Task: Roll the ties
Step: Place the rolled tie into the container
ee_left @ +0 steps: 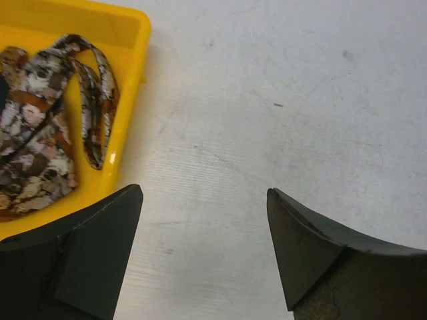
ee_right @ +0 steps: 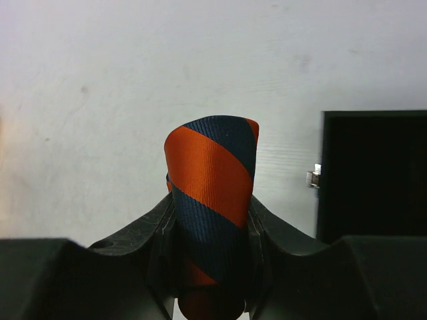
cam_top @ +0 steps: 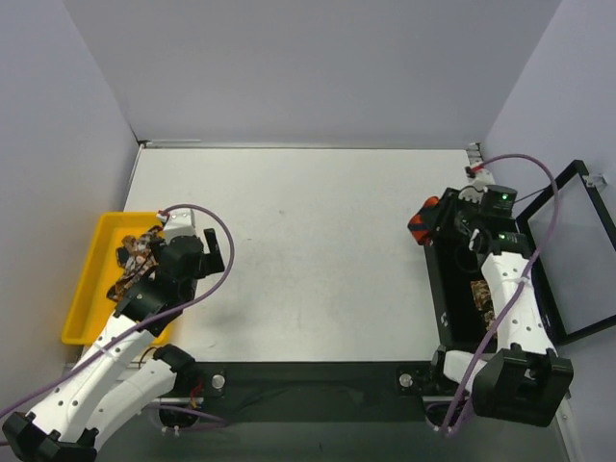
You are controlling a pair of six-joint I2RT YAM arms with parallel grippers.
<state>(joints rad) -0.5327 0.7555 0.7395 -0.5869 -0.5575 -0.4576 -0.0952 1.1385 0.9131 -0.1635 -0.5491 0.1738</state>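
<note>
My right gripper (ee_right: 211,220) is shut on a rolled tie with orange and dark navy diagonal stripes (ee_right: 212,180); the roll stands up between the fingers. In the top view the roll (cam_top: 421,219) is at the far left corner of the black box (cam_top: 445,298). A brown, cream and black patterned tie (ee_left: 40,127) lies bunched in the yellow tray (ee_left: 127,33). My left gripper (ee_left: 203,247) is open and empty over the white table, just right of the tray; in the top view it (cam_top: 149,252) is at the tray's right edge.
The black box holds a small brown patterned roll (cam_top: 481,294). Its open lid (cam_top: 568,260) stands at the far right. Purple cables (cam_top: 217,231) loop over both arms. Grey walls surround the table.
</note>
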